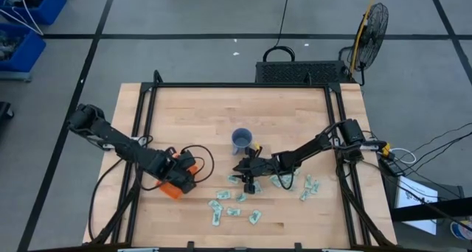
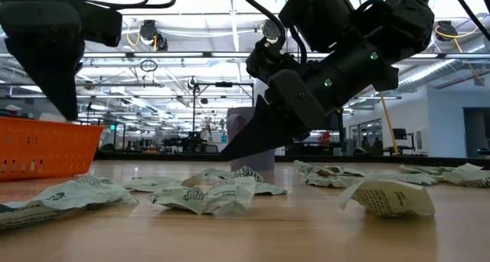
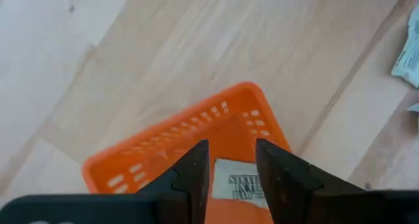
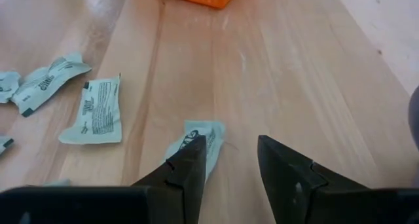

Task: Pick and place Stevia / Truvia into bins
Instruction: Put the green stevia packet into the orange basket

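Orange bin (image 3: 196, 129) under left gripper (image 3: 232, 168) — fingers apart, right gripper (image 4: 229, 162) parted above packets (image 4: 95, 112).

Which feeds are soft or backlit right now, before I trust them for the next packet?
Low view: backlit by ceiling lights, right gripper a dark silhouette, near packets slightly soft. Left wrist view: bin and packet print blurred. Right wrist view: packet print legible. High view: evenly lit.
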You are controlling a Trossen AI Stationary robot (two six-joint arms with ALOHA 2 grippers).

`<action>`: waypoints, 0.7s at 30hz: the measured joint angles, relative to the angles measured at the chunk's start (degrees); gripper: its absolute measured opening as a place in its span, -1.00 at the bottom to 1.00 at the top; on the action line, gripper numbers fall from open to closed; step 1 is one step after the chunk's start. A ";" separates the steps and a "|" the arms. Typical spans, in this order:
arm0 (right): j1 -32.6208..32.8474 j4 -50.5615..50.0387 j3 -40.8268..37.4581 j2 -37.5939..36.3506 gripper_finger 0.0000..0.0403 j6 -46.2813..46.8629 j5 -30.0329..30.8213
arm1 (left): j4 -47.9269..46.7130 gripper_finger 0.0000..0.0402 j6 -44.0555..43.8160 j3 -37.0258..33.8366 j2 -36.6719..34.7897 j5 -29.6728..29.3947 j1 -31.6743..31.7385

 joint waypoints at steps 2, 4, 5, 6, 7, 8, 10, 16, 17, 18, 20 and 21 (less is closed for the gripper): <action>0.22 -0.02 0.00 0.00 -0.36 0.00 0.00 | -0.04 -0.35 2.14 0.68 0.00 -0.59 0.34; 0.27 -0.16 0.00 0.07 -0.36 0.00 0.00 | -0.04 -0.35 4.39 1.98 0.00 -1.35 0.70; 0.27 -0.23 0.00 0.09 -0.36 0.00 0.00 | -0.11 -0.35 5.55 2.83 0.00 -1.86 0.86; 0.27 -0.31 -0.02 0.11 -0.36 0.00 0.00 | -0.31 -0.35 6.72 3.81 0.00 -2.39 0.99; 0.27 -0.31 -0.02 0.11 -0.36 0.00 0.00 | -0.50 -0.35 7.98 4.88 -0.01 -2.91 1.12; 0.27 -0.21 -0.02 0.11 -0.36 0.00 0.00 | -0.86 -0.35 9.17 6.00 0.00 -3.49 1.13; 0.40 -0.24 -0.02 0.11 -0.36 0.20 0.00 | -2.28 -0.35 11.51 8.48 0.00 -4.88 1.10; 1.08 0.26 1.62 4.05 -0.36 1.09 0.00 | -6.01 -0.35 17.87 15.41 -0.02 -10.68 1.08; 1.11 0.54 2.75 5.33 -0.36 0.96 -0.40 | -6.27 -0.35 18.71 16.35 -0.06 -11.29 1.10; 1.24 0.91 3.60 6.69 -0.36 0.41 -0.62 | -6.37 -0.35 19.42 17.22 -0.07 -11.88 1.15; 1.41 0.60 4.97 8.11 -0.36 -0.09 -0.31 | -6.55 -0.35 20.48 18.46 -0.07 -12.72 1.13; 1.47 0.59 5.28 8.44 -0.36 -0.49 0.35 | -6.51 -0.35 20.77 18.94 -0.07 -12.82 1.13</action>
